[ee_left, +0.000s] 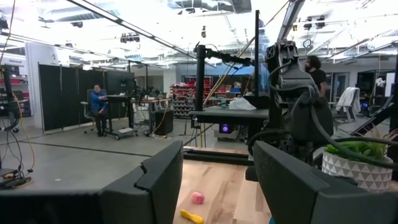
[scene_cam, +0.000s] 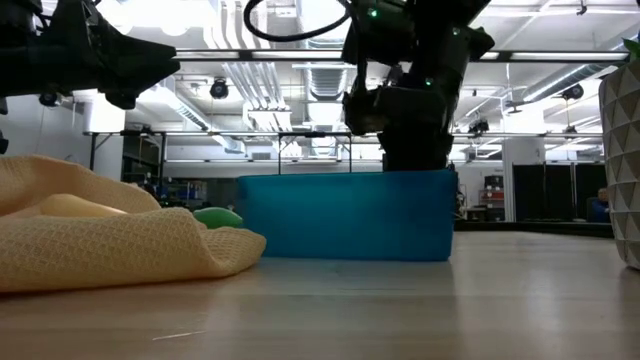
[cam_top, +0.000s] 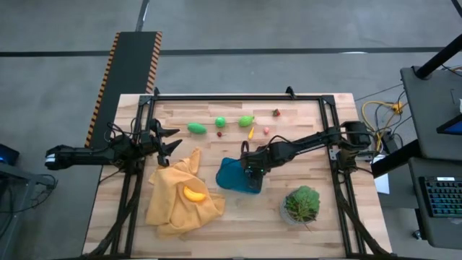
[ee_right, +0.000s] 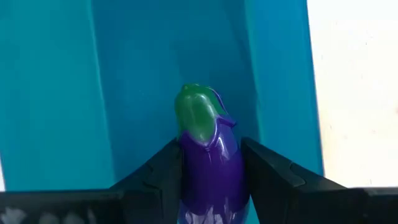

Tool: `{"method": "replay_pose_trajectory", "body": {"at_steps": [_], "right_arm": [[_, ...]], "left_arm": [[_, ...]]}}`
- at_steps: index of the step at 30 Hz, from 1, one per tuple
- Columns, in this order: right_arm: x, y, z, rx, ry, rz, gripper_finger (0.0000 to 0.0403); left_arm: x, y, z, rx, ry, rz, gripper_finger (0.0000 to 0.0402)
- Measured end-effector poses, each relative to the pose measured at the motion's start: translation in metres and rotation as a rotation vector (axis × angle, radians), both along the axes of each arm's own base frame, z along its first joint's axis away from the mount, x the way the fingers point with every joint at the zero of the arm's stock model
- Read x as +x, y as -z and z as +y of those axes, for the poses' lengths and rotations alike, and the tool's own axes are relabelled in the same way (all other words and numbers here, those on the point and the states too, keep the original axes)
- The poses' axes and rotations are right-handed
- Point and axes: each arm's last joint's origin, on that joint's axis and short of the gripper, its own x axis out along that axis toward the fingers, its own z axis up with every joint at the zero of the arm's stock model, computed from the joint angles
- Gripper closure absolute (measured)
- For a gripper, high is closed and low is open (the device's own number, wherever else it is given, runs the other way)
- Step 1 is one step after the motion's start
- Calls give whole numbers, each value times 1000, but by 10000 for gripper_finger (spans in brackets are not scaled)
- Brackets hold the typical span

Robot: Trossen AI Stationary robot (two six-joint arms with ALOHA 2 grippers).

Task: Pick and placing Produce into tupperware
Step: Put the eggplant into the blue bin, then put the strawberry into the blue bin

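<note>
The teal tupperware [cam_top: 232,175] sits mid-table and fills the right wrist view as tupperware [ee_right: 124,93]. My right gripper [cam_top: 250,167] hangs over its right half, shut on a purple eggplant [ee_right: 208,165] with a green cap. My left gripper [cam_top: 173,142] is open and hovers near the table's left edge, above the mustard cloth [cam_top: 180,198]. A yellow-orange piece [cam_top: 193,193] lies on that cloth. Green pieces [cam_top: 196,128], [cam_top: 220,122], [cam_top: 246,120], a red one [cam_top: 276,113], a yellow-orange one [cam_top: 251,132] and a pink one [cam_top: 266,131] lie along the far side. My right gripper pinches the eggplant's purple body [ee_right: 211,180] between its two fingers, coming from above and pointing down. The eggplant lies along the fingers, and its green cap end [ee_right: 198,115] sticks out past the fingertips over the tupperware's floor. Whether it touches the floor, I cannot tell.
A leafy plant in a pot [cam_top: 302,204] stands near the right front, close to the tupperware. The dark frame rails [cam_top: 238,96] run around the tabletop. In the low view the cloth [scene_cam: 100,240] bulks up left of the tupperware [scene_cam: 345,215], with a green piece [scene_cam: 218,215] behind it.
</note>
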Motion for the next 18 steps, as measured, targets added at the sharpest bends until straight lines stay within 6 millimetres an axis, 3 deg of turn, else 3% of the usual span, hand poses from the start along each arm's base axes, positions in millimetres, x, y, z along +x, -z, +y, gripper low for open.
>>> {"method": "replay_pose_trajectory", "body": {"at_steps": [9, 18], "right_arm": [[0, -3, 0, 1, 0, -11, 260], [0, -3, 0, 1, 0, -10, 225]], "left_arm": [[0, 0, 0, 0, -1, 1, 218], [0, 0, 0, 0, 0, 0, 218]]}}
